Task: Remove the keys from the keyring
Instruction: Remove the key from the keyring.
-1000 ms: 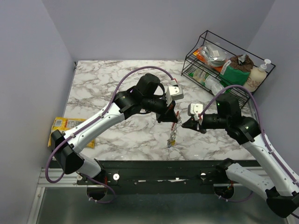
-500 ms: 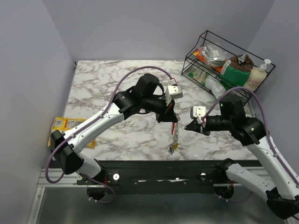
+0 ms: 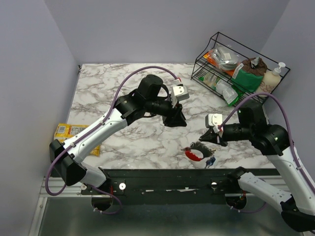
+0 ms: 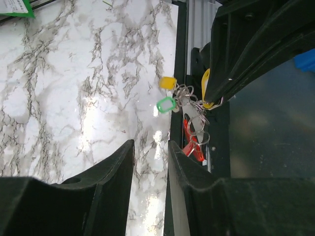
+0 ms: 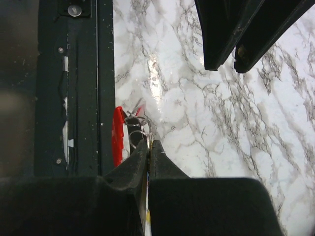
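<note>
Seemingly mid-separation, the right gripper [image 3: 207, 137] pinches the keys [image 4: 166, 104] beside the keyring [image 3: 195, 155] lying at the table [image 3: 123, 98]'s near edge, so the empty, parted left gripper [image 3: 175, 119] likely must grasp that ring.

This is a robotics lab test cell, not a home or a shop. Plain pale walls [image 3: 157, 29] box in a marble-patterned worktop [image 3: 113, 93] on three sides, with no furniture or decoration. Two white-and-black arms, the left arm [image 3: 106, 125] and the right arm [image 3: 275, 142], are bolted to a black rail [image 3: 162, 177] on the near side of both pairs of fingers, with an aluminium frame [image 3: 59, 187] beneath it. The objects look like staged props. A wire rack [image 3: 212, 49] of groceries and a pump bottle [image 3: 273, 77] stand beyond the right fingers [image 3: 207, 136]. A yellow packet [image 3: 69, 132] lies well to the left of the left fingers [image 3: 173, 119].
</note>
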Tool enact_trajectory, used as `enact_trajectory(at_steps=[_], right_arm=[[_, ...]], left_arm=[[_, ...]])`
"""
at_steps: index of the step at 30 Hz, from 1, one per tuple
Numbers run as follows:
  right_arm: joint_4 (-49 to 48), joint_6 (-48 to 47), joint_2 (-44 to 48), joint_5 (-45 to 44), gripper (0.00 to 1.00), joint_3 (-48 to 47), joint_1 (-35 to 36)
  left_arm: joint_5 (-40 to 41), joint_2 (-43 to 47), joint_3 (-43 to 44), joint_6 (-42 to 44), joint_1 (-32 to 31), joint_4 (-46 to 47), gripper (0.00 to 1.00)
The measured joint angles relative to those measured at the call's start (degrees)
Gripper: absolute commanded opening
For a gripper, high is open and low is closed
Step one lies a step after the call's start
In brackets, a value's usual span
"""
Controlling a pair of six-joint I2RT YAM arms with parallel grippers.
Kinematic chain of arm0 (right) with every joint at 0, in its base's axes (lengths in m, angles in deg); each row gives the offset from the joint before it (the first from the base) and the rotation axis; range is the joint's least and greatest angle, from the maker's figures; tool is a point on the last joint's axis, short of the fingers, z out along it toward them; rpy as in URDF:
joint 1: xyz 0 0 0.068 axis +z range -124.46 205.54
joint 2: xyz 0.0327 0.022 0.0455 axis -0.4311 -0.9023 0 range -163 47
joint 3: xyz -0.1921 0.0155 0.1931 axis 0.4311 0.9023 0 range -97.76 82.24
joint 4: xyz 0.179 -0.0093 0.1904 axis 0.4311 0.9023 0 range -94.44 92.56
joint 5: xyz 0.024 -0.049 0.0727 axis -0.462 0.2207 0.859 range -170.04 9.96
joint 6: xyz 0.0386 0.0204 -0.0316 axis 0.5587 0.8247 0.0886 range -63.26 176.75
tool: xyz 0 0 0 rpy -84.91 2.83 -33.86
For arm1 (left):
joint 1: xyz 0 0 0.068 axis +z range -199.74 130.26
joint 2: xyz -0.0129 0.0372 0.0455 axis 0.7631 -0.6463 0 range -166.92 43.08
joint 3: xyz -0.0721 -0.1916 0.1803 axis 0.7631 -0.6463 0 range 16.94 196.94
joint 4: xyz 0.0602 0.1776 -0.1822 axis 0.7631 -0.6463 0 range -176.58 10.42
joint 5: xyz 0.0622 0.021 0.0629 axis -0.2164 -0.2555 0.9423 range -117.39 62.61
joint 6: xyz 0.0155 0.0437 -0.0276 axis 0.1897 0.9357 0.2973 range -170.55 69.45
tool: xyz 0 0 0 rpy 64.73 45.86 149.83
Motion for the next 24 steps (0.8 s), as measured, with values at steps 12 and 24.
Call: enact_trajectory(at_steps=[12, 24], right_arm=[[-2.7, 2.5, -1.6, -0.3, 0.01, 0.2, 0.0], [-8.7, 8.0, -3.8, -2.9, 0.01, 0.7, 0.0]], left_arm=[[-0.5, 0.0, 0.0, 2.1, -2.4, -0.5, 0.61], [0.5, 0.0, 1.9, 5.2, -6.5, -3.7, 0.66]])
